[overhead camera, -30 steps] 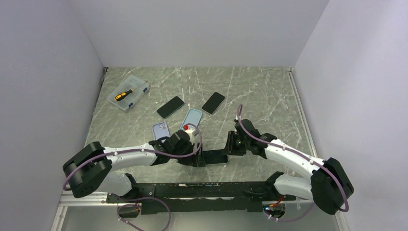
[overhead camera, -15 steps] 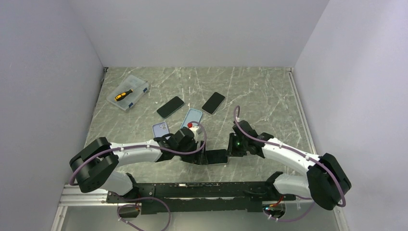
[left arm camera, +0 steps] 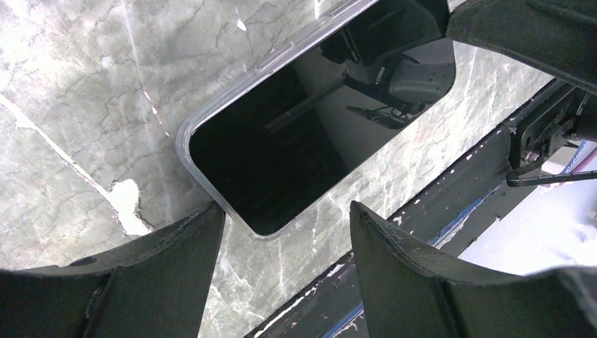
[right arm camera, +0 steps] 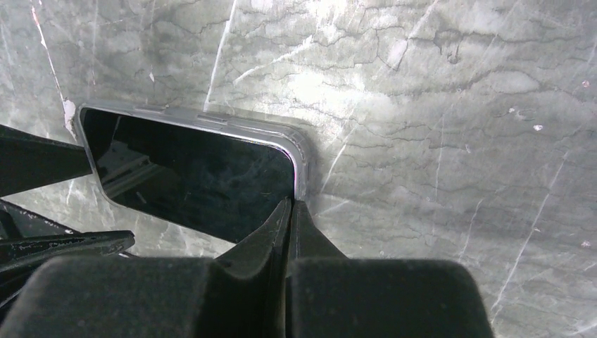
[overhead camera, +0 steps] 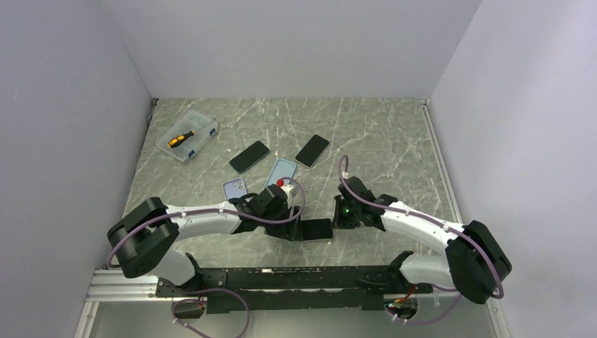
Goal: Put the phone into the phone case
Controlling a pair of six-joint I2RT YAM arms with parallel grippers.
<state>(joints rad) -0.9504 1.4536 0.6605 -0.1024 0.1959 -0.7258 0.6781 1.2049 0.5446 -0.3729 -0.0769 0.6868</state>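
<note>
phone (overhead camera: pixel 316 229) lies inside clear phone case (left arm camera: pixel 184 141), near table's (overhead camera: pixel 380 141) near edge | left gripper (left arm camera: pixel 285 211) jaws apart, straddling one end | right gripper (right arm camera: pixel 290 205) jaws together, tips at case corner | tip: press corner squarely, brace opposite end against sliding

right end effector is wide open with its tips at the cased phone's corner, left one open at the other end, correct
Not quite: the right end effector is shut, fingers pressed together, tips at the corner of the cased phone; the right wrist view shows it. The left end effector is open at the other end.
</note>
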